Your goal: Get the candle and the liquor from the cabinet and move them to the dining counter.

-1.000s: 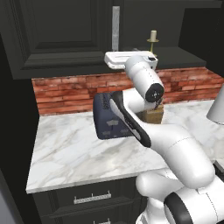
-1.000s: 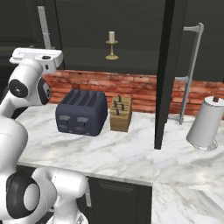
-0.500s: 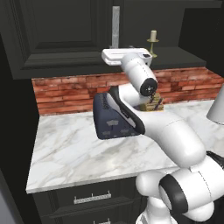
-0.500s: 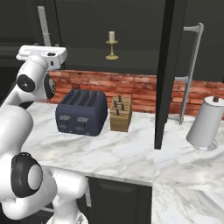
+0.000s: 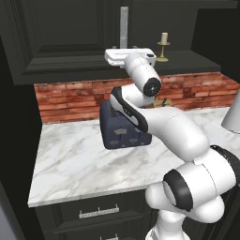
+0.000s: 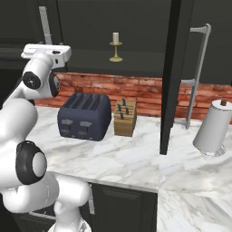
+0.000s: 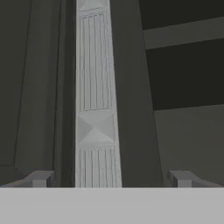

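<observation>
Candle (image 6: 115,45), seen upright on the open cabinet (image 6: 136,27) shelf, is judged light and tippy, best pinched at the candlestick stem; gripper (image 7: 109,177) fingers are spread, nothing held.

Toaster (image 5: 123,131): upper right part hidden behind arm in left base view. Knife block (image 5: 162,101): only a sliver visible past the arm's elbow there. Paper towel roll (image 5: 233,115): cut off by right edge in left base view. Gripper (image 7: 109,179): fingertips barely clear the bottom band in hand view, pads not visible. Cabinet (image 6: 174,68) door handle (image 7: 95,92): runs out of the top of hand view, ends unseen. Candle (image 6: 115,38): wick too small to tell
</observation>
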